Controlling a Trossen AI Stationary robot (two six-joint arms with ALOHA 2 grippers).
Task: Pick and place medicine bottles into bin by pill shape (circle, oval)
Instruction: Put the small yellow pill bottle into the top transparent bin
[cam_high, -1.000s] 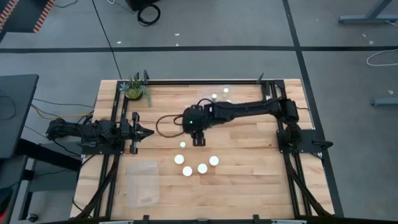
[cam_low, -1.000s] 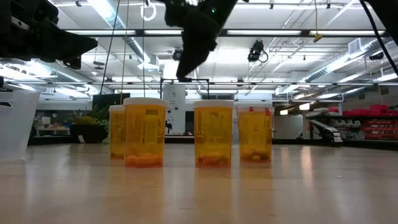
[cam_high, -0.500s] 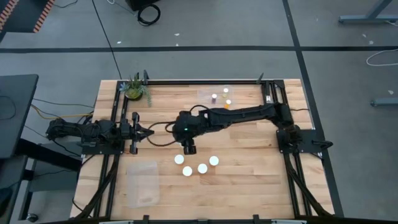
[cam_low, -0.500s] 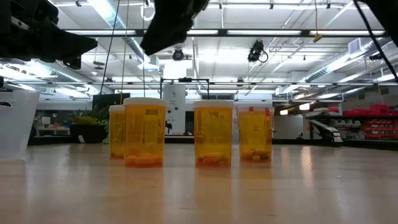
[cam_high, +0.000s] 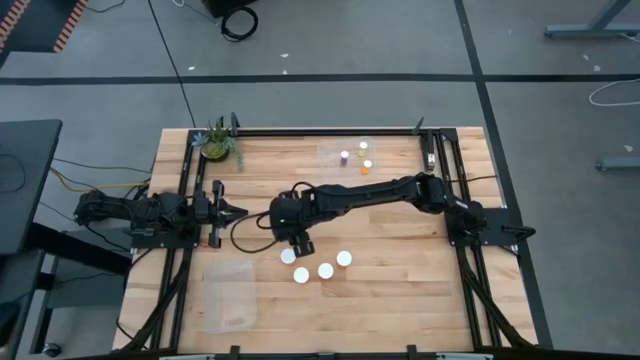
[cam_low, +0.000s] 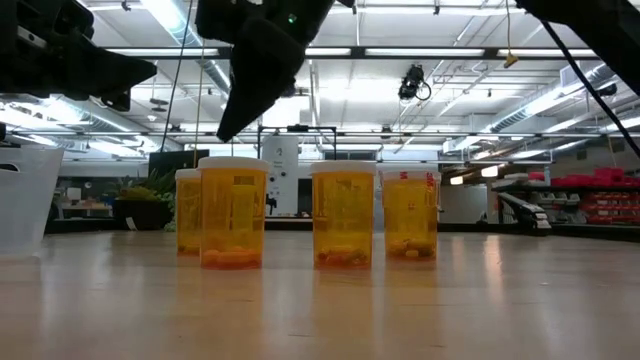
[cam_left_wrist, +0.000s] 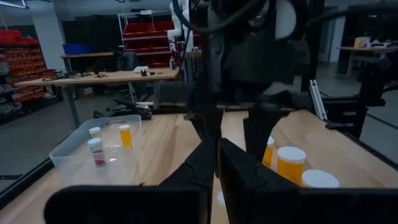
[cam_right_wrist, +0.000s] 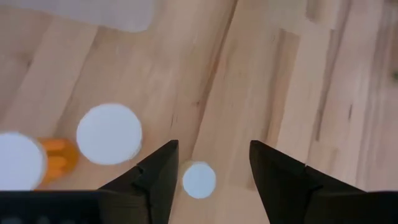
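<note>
Fingers of the right gripper (cam_right_wrist: 208, 171) spread, empty, over a small white cap (cam_right_wrist: 199, 180) on the worktop (cam_high: 400, 260) beside 4 wide bottles (cam_high: 318, 265); centre, descend straight, avoid neighbours; left gripper (cam_high: 228, 212) closed, idle.

No readable text or labels anywhere.

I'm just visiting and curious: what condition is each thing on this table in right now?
Right gripper: open, empty, above a narrow bottle.
Left gripper: shut, waiting at the table's left.
Wide bottles: upright, capped.
Far bin: holds three narrow bottles.
Near bin: contents unclear.
</note>
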